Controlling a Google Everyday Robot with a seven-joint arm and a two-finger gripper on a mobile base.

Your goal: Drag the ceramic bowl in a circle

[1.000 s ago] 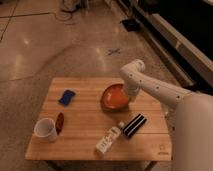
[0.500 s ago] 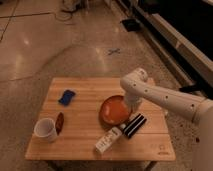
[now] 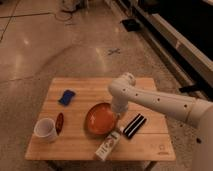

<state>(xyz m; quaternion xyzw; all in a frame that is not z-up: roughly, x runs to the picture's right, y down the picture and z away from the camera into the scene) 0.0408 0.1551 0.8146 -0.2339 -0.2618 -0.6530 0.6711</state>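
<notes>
The ceramic bowl [image 3: 100, 119] is round, shallow and glossy orange-red. It sits near the middle of the wooden table [image 3: 75, 147], toward the front. My white arm reaches in from the right. My gripper [image 3: 117, 113] points down at the bowl's right rim and touches it.
A white mug [image 3: 46, 129] stands at the front left with a small dark red object [image 3: 59, 122] beside it. A blue sponge [image 3: 66, 97] lies at the back left. A white bottle [image 3: 108, 145] lies just in front of the bowl and a black striped item [image 3: 134, 125] to the bowl's right.
The bowl has slid toward the front and left across the table, with my gripper at its rim. It now lies close to the white bottle.
</notes>
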